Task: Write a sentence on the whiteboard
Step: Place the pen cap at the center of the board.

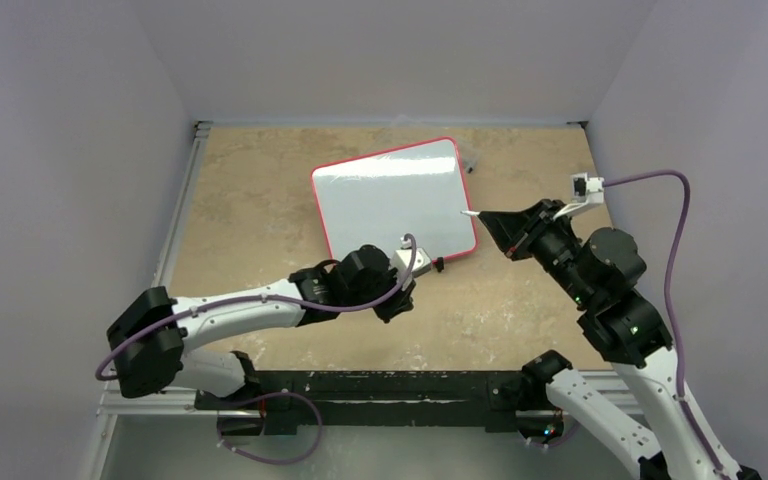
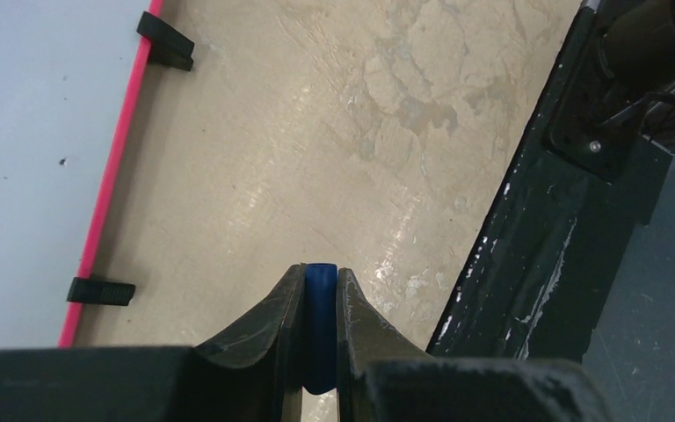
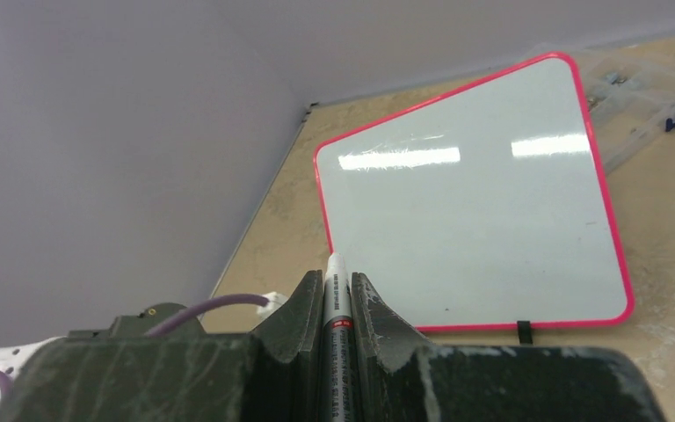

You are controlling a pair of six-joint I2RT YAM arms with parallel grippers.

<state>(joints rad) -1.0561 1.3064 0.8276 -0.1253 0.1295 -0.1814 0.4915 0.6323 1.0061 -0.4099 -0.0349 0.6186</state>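
The whiteboard [image 1: 395, 200] lies flat mid-table, glossy white with a thin red frame and nothing written on it. Two black clip feet [image 2: 165, 40] sit on its near edge. My right gripper [image 1: 487, 216] is at the board's right edge, shut on a grey-white marker [image 3: 336, 299]. The marker's tip [image 1: 467, 212] points at the red frame; it is held well above the board, not touching. My left gripper [image 1: 428, 266] is moving above the table, in front of the board's near edge. It is shut on a small blue cap-like cylinder [image 2: 321, 325]. The board [image 2: 26, 158] lies to the left in that wrist view.
A clear plastic case [image 3: 642, 105] with small parts lies beyond the board's far right corner. The black base rail [image 2: 562, 237] runs along the table's near edge. Grey walls close in the left, back and right sides.
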